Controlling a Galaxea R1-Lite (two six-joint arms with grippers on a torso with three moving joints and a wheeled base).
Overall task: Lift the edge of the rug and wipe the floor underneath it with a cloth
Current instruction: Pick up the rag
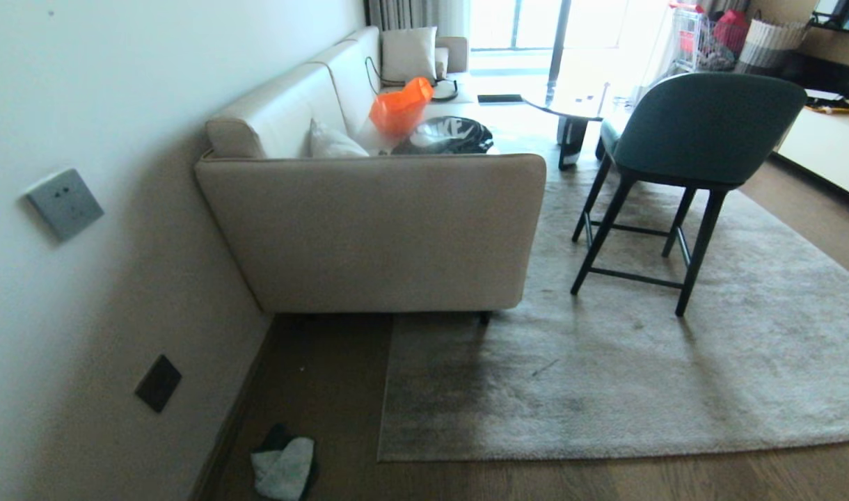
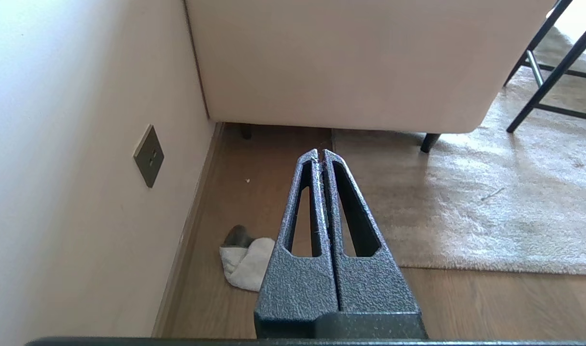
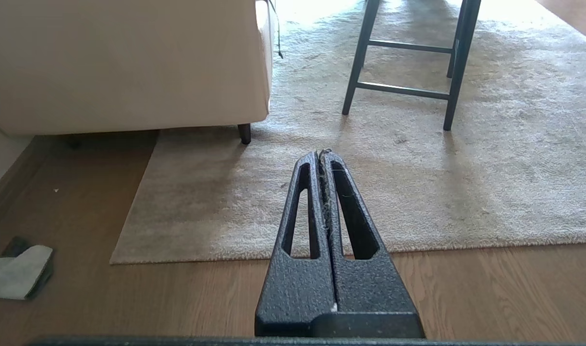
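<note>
The rug (image 1: 605, 376) lies on the floor (image 1: 327, 376), its near corner (image 1: 386, 456) flat, right of the cloth (image 1: 283, 470), which sits by the wall (image 1: 83, 313). The sofa (image 1: 390, 229) stands against the wall on the left, one leg on the rug. The chair (image 1: 682, 153) stands on the rug, right of the sofa

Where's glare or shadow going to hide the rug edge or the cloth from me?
Head view: window glare washes out the far room; the sofa shades the grey-beige rug's near corner; the crumpled white cloth looks dim. Wrist views: rug edge and brown plank floor unevenly lit.
</note>
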